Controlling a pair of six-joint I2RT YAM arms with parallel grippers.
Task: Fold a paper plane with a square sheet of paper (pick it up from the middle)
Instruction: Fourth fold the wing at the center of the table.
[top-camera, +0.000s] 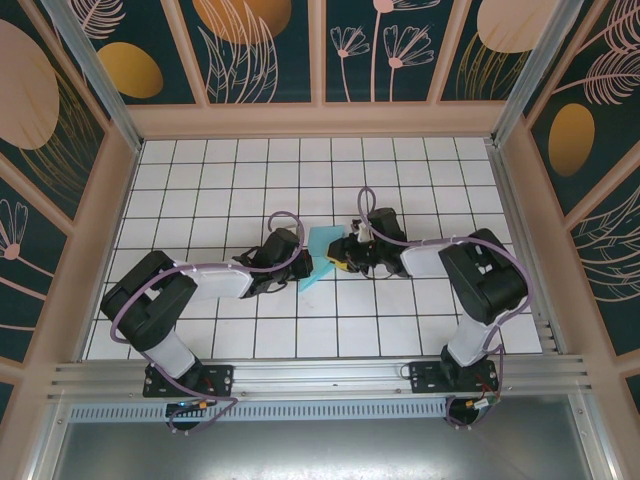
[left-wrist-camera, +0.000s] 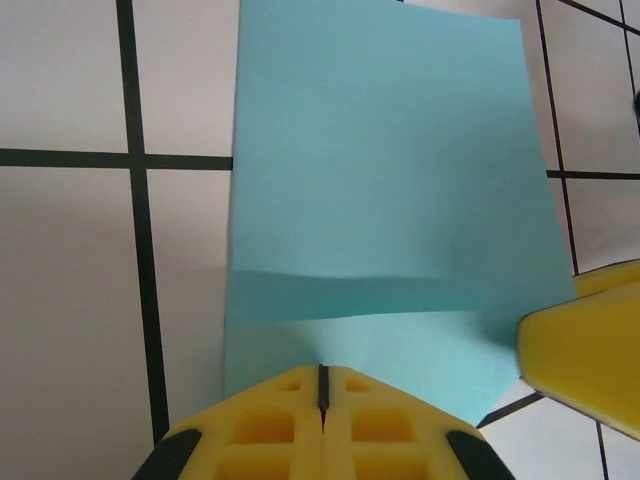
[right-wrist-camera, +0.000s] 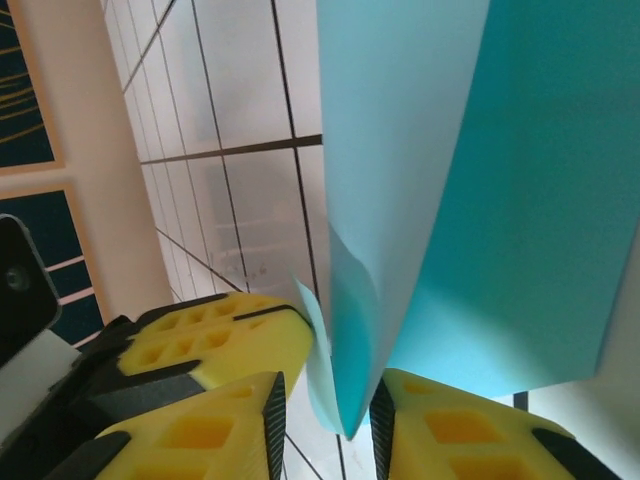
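A lab robot cell: gridded table (top-camera: 200, 180), floral wall panels (top-camera: 260, 50).

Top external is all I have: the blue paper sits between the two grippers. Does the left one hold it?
Observer: Yes. The left gripper is shut, fingers together on the near edge of the paper.
Operator: And the right?
Observer: The paper's edge sits between the fingers of the right gripper; I cannot tell whether they pinch it.
Operator: Is the paper flat?
Observer: No. The left wrist view shows a fold running across it, one layer lying over another.
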